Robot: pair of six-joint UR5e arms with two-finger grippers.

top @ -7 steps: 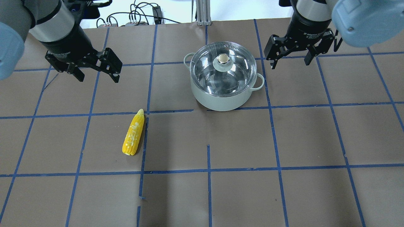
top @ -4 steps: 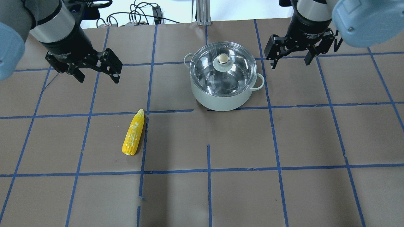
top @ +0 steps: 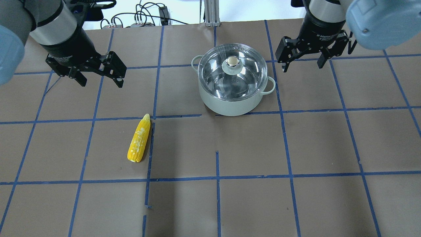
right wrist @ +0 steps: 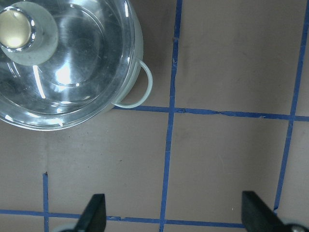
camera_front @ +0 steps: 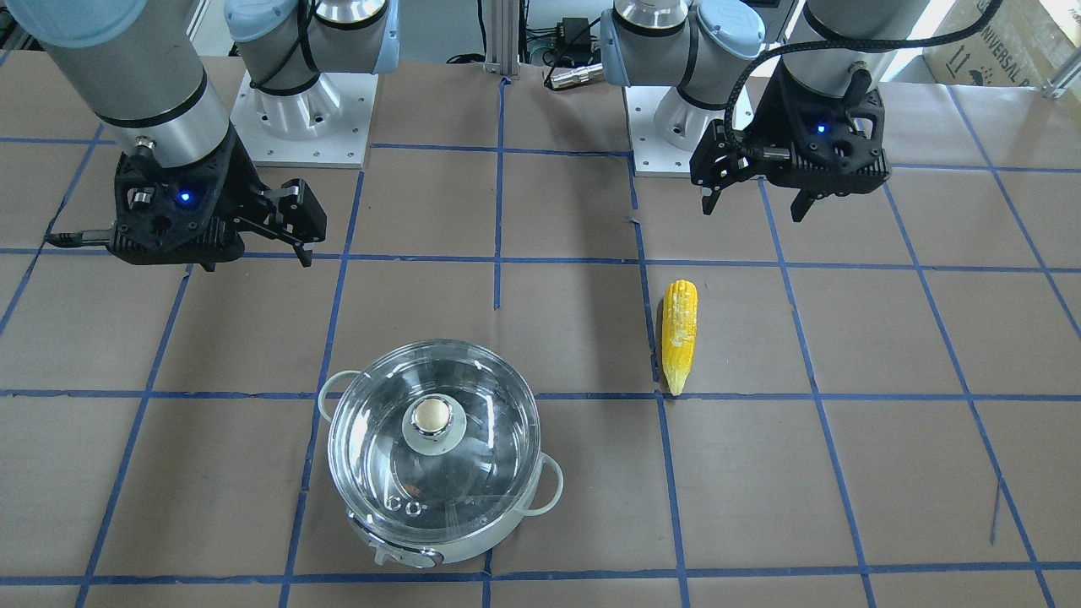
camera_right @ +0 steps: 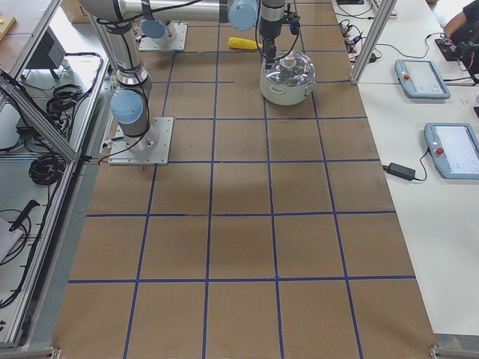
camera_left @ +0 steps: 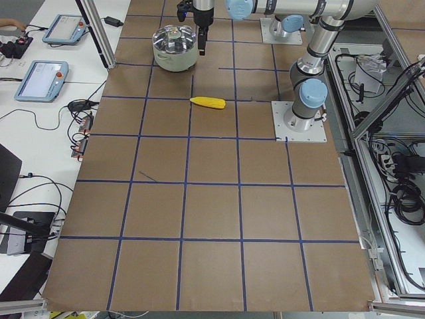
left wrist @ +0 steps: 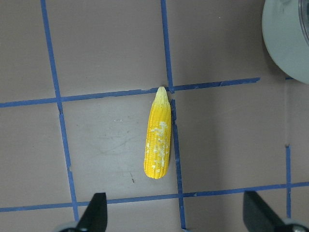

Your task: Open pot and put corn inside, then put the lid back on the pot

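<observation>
Nothing is done yet: the lid (top: 232,62) is seated on the pot (top: 230,103), corn (top: 139,138) left at its eight o'clock; left gripper (top: 101,82) and right gripper (top: 302,67) are spread, empty.

The left wrist view cuts the pot (left wrist: 289,38) off at 2 o'clock. The right wrist view cuts pot and lid (right wrist: 72,72) off at 10 o'clock. Side views show both too small for detail.
</observation>
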